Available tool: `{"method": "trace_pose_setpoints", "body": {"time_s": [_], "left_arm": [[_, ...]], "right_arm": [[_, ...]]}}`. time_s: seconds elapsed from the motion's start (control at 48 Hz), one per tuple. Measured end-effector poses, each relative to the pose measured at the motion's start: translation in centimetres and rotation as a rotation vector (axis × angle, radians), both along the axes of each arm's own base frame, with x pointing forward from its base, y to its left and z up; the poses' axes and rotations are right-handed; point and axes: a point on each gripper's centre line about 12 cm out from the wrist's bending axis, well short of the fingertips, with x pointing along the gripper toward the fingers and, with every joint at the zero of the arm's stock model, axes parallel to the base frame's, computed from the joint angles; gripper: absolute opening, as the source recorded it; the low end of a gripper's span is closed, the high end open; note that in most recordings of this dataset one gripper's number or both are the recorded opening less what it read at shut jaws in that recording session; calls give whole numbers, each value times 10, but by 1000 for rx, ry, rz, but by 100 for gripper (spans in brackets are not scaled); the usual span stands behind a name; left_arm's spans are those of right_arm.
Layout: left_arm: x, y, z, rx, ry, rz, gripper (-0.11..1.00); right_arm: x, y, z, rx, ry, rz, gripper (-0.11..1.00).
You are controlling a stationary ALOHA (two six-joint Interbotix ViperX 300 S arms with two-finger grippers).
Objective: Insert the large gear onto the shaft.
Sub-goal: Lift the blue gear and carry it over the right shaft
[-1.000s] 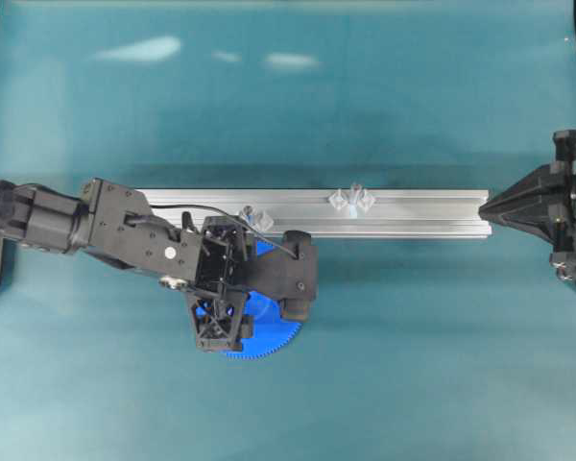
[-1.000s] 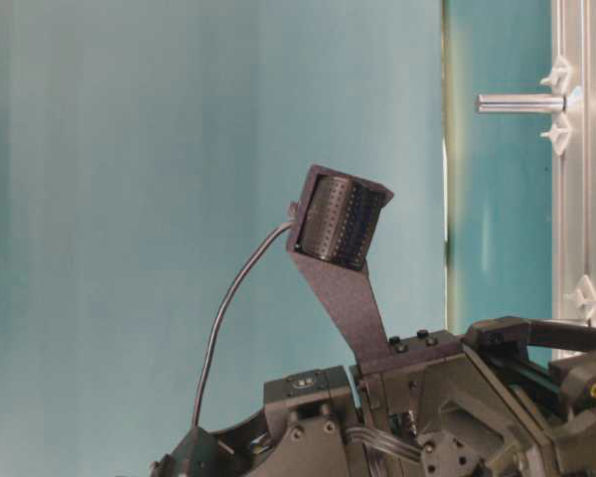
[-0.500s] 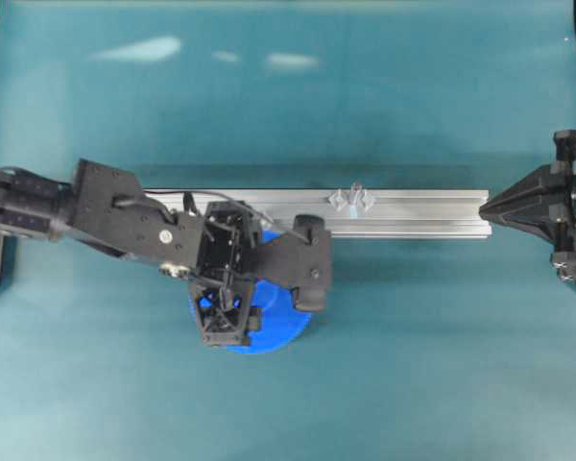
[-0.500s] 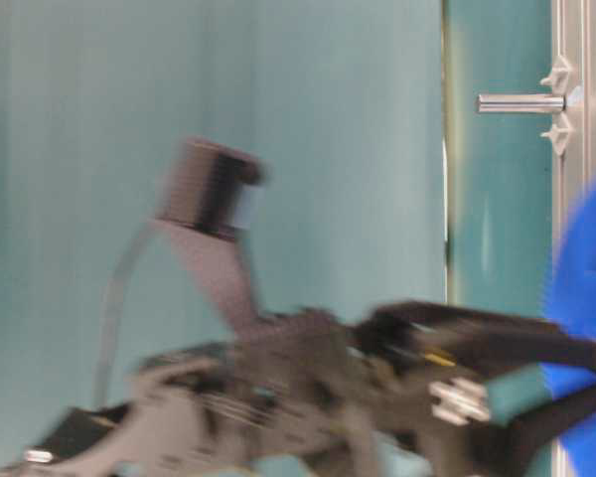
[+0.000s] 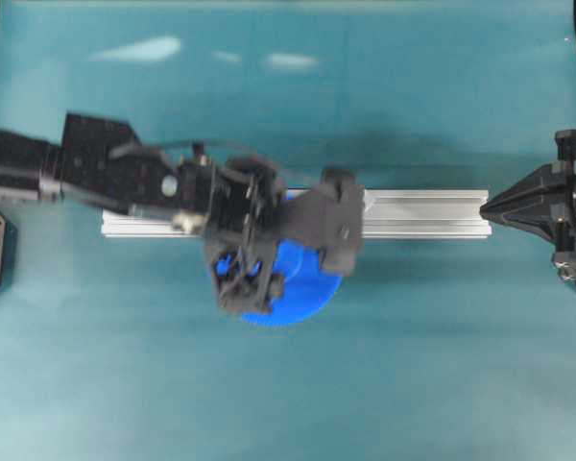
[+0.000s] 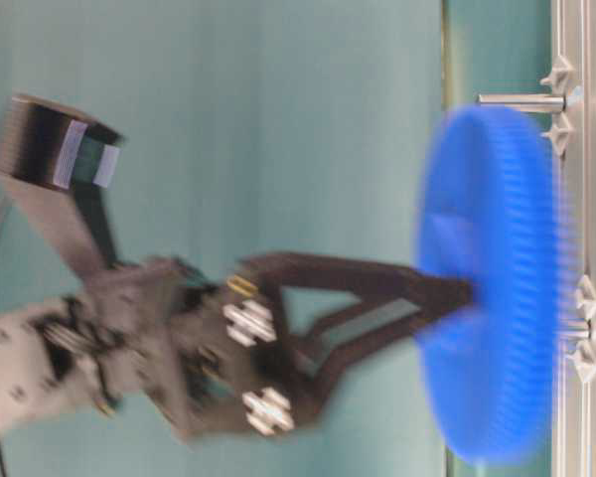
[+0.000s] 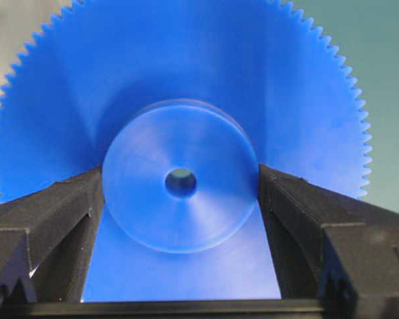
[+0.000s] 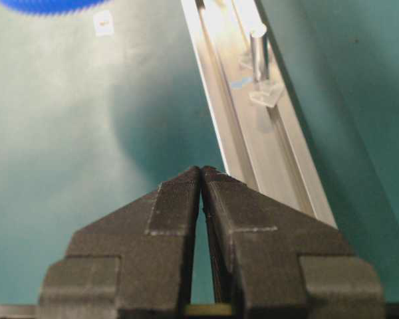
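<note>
The large gear (image 7: 179, 80), a bright-blue toothed disc, fills the left wrist view. My left gripper (image 7: 181, 183) is shut on its raised hub (image 7: 186, 219), one black finger on each side. From overhead the gear (image 5: 312, 288) hangs under the left gripper (image 5: 254, 283) at the rail's front edge. The table-level view shows the gear (image 6: 497, 288) blurred, lifted off the table, its face turned to the rail. The shaft (image 6: 521, 100) is a silvery pin between clear brackets, off beyond the gear's rim. The shaft (image 8: 258, 53) also shows ahead of my shut right gripper (image 8: 201, 171). Overhead, my left arm hides it.
The aluminium rail (image 5: 422, 213) lies across the middle of the table. My right gripper (image 5: 487, 206) rests at its right end. A second pin with brackets (image 6: 582, 328) stands on the rail behind the gear. A small pale tag (image 8: 104, 22) lies on the teal table.
My left arm has lifted the gear off the table and carried it right and up toward the rail, covering the shaft from above. The right arm has not moved.
</note>
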Motion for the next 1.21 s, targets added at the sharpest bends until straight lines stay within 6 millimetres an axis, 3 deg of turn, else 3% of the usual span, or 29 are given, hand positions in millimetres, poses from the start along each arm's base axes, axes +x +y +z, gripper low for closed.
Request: {"method": "trace_pose_setpoints", "body": {"time_s": [0.208, 0.729, 1.209], "left_arm": [[10, 26, 19, 29, -50, -8, 76], [55, 65, 4, 77, -42, -38, 76], [88, 73, -8, 80, 11, -52, 76]], "right_arm": [[-1, 0, 1, -1, -11, -2, 14], [-6, 0, 3, -3, -37, -3, 14], [-7, -1, 3, -5, -43, -9, 14]]}}
